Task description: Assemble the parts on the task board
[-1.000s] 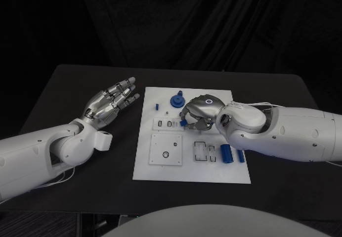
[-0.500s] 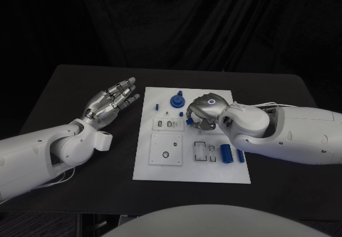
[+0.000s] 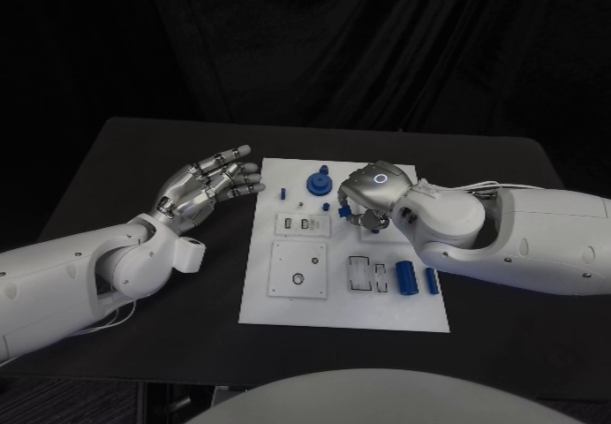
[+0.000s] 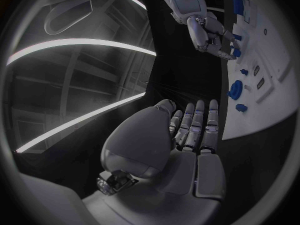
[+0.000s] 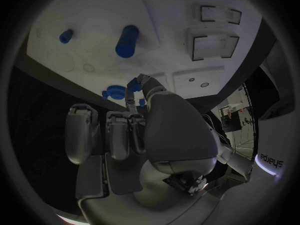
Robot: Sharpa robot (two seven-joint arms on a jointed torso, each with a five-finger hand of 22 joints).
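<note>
I see the board point(image 3: 343, 305), a flat white rectangular plate with shallow rectangular recesses, lying in the middle of the matte black tabletop point(image 3: 127, 159). My left hand point(image 3: 207, 186), smooth silver metal on a glossy white arm, hovers over the tabletop just beside the board's left edge, palm sideways, fingers straight and apart, holding nothing; the left wrist view shows the same spread fingers point(image 4: 199, 125) pointing toward the board. My right hand point(image 3: 363, 199) hangs over the board's upper middle, its rounded silver back toward the head camera with a small lit ring on it. Its fingers curl down and under, and from above I can see a small blue piece at their tips. In the right wrist view the thumb and one finger meet at a small blue piece point(image 5: 132, 81) near the tip, but the piece is tiny and half covered, so I cannot tell if it is truly pinched. A round blue gear point(image 3: 316, 183) with a short post stands just left of the right hand. A small blue peg point(image 3: 282, 191) lies near the board's left edge. Two blue cylinders point(image 3: 408, 276) lie side by side lower right.
</note>
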